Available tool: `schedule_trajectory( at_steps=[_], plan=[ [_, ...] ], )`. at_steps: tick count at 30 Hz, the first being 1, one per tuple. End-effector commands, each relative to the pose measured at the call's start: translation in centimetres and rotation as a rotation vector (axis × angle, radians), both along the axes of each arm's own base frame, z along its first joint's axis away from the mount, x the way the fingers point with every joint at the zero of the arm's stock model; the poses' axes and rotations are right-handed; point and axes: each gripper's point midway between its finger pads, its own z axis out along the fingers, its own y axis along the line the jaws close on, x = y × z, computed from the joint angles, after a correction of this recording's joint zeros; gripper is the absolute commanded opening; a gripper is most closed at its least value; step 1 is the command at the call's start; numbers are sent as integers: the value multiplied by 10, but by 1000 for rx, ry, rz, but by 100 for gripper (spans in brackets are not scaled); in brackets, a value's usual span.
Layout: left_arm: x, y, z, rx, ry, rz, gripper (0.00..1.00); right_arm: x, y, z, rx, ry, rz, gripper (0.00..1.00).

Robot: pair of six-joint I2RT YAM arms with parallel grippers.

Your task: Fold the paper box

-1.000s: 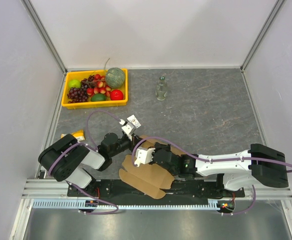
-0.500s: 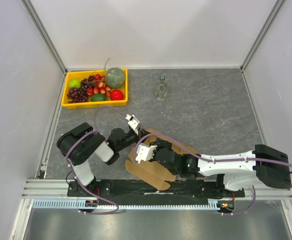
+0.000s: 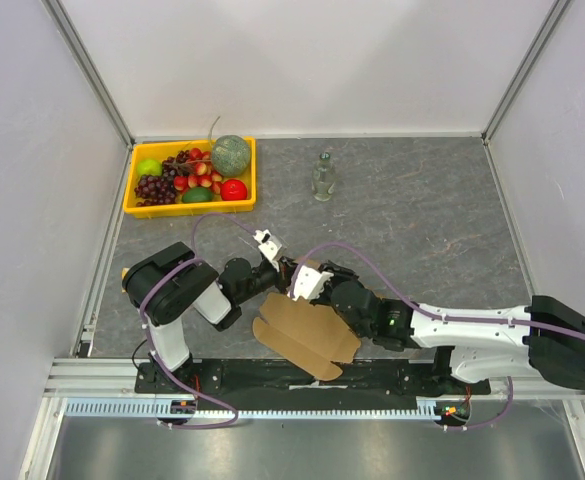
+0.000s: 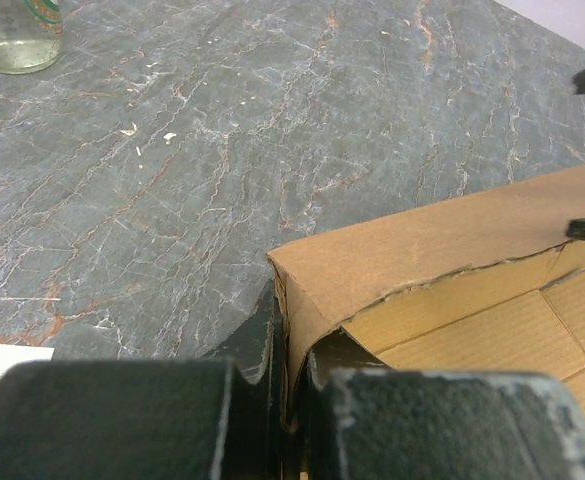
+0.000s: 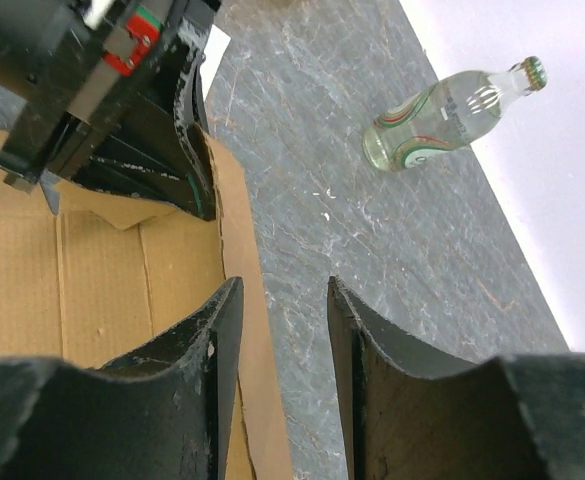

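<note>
Yellow plastic tray [image 3: 129, 190] of fruit is sitting in the far-left corner of the grey stone-patterned worktop [image 3: 422, 230], well apart from the arms.

Left arm is reaching in from the left, with a purple cable [image 3: 207, 222] looping over it. The left fingers [image 4: 257, 345] are clenching a corner of the raised cardboard wall, one finger outside the wall and one inside.

The paper box [image 3: 307, 335] is lying near the front edge of the worktop, between the two arms and just ahead of their bases. It is plain brown corrugated board. Most of the sheet is lying flat, with rounded tabs pointing toward the near edge, and the far wall is standing up.

The right fingers [image 5: 212, 340] are standing parted, gripping nothing, over that same wall and just beside the left fingers. The wall's top edge is running along the finger on the box side, while the other finger is hanging over bare worktop outside the box. Cannot tell whether the nearer finger is touching the cardboard.

The right arm is stretching in low from the right base, its wrist covering the far right part of the box in the top view.

A clear glass bottle [image 3: 322, 177] is standing upright farther back, near the middle, well apart from the box and blocking nothing.
</note>
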Motion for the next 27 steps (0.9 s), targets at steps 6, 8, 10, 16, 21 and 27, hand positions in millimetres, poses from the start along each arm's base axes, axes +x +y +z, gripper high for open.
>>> schedule_trajectory(
  at_steps=[6, 8, 10, 16, 21, 27],
  plan=[
    [-4, -5, 30, -81, -156, -25, 3, -7, 9, 0, 103, 44, 93, 47],
    [-4, -5, 29, -79, -157, -27, 4, -10, 12, 2, 121, 49, 118, 48],
    [-4, -5, 28, -78, -155, -27, 4, -12, 13, 6, 136, 45, 130, 49],
    [-5, -5, 27, -75, -152, -33, 4, -17, 18, 11, 142, 43, 179, 50],
    [-7, -6, 28, -76, -157, -41, 5, -9, 12, -5, 55, 40, 132, 47],
    [-9, -7, 29, -78, -159, -52, 7, 1, 7, -14, -16, 20, 70, 41]
  ],
)
